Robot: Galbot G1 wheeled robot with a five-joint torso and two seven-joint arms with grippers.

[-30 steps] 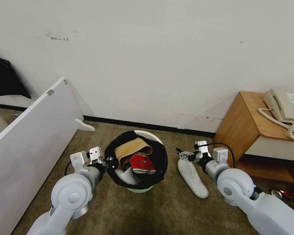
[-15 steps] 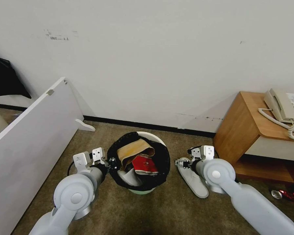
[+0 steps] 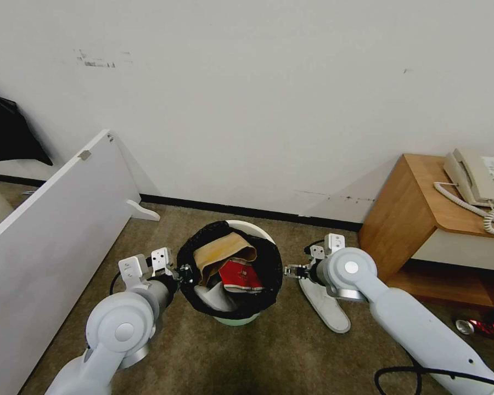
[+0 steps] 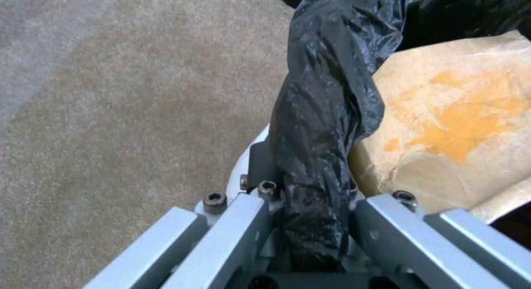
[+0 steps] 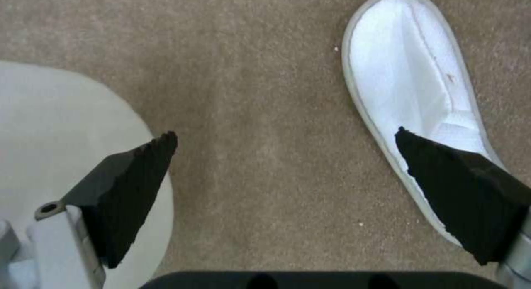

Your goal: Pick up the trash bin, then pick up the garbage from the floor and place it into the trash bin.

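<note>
- I see my left end effector [image 3: 185, 272] at the left side of the trash bin [image 3: 247, 228]. In the left wrist view, the left end effector [image 4: 310, 222] is clamped tight on the bin's rim and the black bag [image 4: 326, 114] folded over it.
- The trash bin hangs from my left end effector just above the brown carpet [image 3: 291, 356], in the middle, not far from the white wall [image 3: 258, 99].
- Inside the bin I see a brown paper bag [image 3: 225, 249], a red cup [image 3: 239, 274] and a white slipper [image 3: 214, 293]. The paper bag [image 4: 459, 131] lies right next to the gripped rim.
- My right end effector [image 3: 293, 270] is just to the right of the bin, low over the carpet. In the right wrist view, its two black fingers [image 5: 130, 189] are spread wide with nothing between them.
- One finger is beside the white wall of the trash bin [image 5: 55, 127]. The other is over the edge of a second white slipper on the floor [image 5: 409, 85].
- That slipper on the floor [image 3: 326, 302] lies flat on the carpet, to the right of the bin.
- A red can [image 3: 480, 327] lies on the floor far to the right, near a wooden side table [image 3: 417, 214].
- A pale phone [image 3: 480, 178] sits on that side table.
- A white board [image 3: 49, 236] leans on the left.
</note>
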